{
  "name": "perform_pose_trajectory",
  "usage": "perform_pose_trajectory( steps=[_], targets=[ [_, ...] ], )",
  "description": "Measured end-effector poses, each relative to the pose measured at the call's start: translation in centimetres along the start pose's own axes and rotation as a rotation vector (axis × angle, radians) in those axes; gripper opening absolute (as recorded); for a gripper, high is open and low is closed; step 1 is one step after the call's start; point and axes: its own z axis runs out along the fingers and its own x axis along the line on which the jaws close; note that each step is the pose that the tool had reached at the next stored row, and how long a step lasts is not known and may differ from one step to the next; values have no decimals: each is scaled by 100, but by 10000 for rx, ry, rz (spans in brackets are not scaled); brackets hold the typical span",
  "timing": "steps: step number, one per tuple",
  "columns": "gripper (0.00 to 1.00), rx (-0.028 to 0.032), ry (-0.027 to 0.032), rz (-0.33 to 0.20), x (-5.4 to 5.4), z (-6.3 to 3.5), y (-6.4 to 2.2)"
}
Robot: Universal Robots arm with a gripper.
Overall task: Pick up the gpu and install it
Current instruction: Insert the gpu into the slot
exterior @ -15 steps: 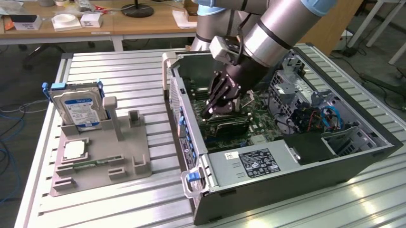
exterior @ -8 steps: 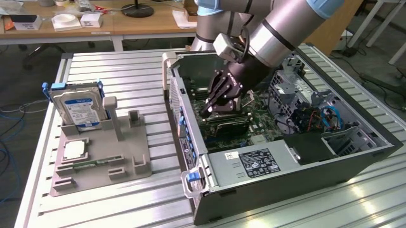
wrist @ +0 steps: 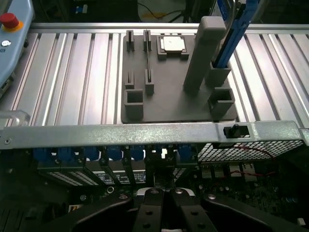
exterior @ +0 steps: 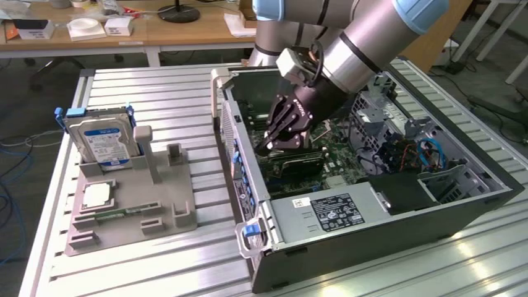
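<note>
The arm (exterior: 371, 34) is built of thick silver-grey tubular links, capped at the joints with light blue covers and ringed by black bands. A black cable is routed along the wrist beside a grey box-shaped module. The end effector (exterior: 276, 143) is black, its linkage fingers (wrist: 149, 212) studded with round screws.

A grey parts holder (exterior: 157, 204) lies on the slatted aluminium table (exterior: 165, 105). At the holder's far end a silver hard drive (exterior: 103, 142) stands upright; a processor chip (exterior: 96, 195) lies flat nearer its middle; a green memory stick (exterior: 118, 215) lies just beside the chip.
</note>
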Motion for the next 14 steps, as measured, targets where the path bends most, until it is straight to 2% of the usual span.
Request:
perform_pose_trajectory(
  steps=[2,6,14],
  targets=[
    [10,-84,2,4,-1,1,1],
    [10,-151,3,7,-2,5,0],
    [10,-172,5,9,1,62,4]
  ],
)
